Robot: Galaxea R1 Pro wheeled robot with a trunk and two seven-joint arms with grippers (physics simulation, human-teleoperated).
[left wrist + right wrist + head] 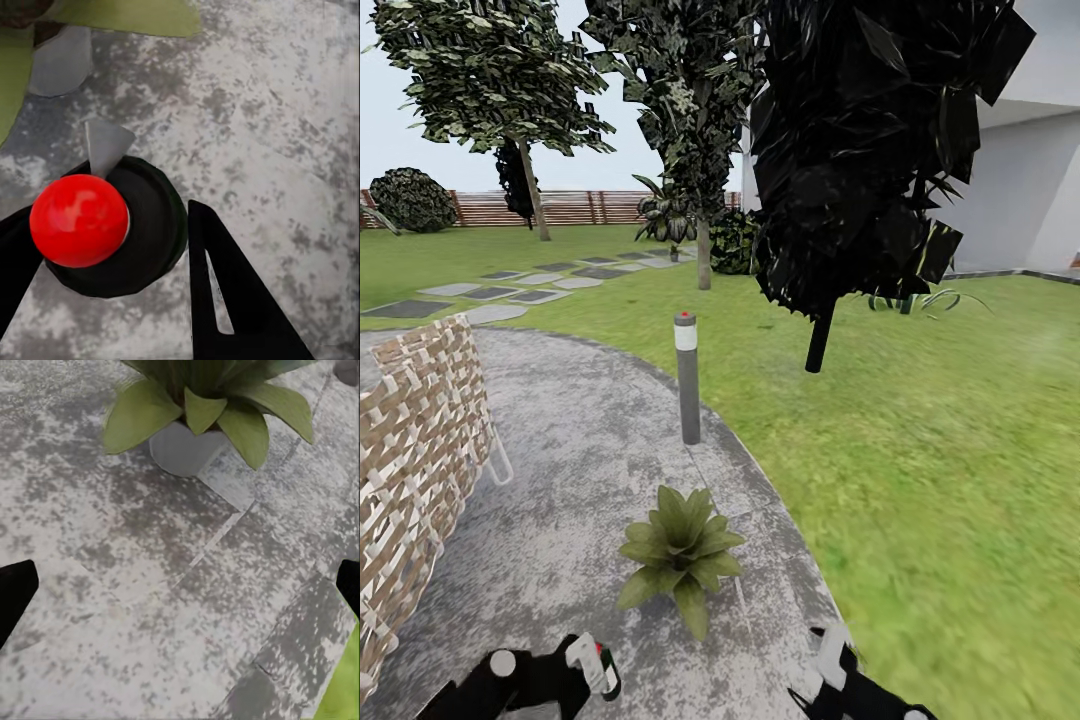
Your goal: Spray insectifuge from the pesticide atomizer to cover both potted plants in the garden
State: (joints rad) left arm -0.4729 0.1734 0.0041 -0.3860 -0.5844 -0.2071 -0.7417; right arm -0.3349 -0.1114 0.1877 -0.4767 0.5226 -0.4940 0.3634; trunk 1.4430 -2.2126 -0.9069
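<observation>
Atomizer (105, 225), red-capped, held between the fingers of left gripper (575, 675), low and near-left of plant (680, 550) on the grey patio (560, 450). Right gripper (180, 585) spread wide, holding nothing, aimed at the paving just short of the plant's pot. Best sprayed with the nozzle turned toward the rosette, sweeping across all leaves. Wicker screen (420, 450) at left; bollard lamp (687, 380) beyond the plant; dark tree (860, 150) far right. Nothing between atomizer and plant.
</observation>
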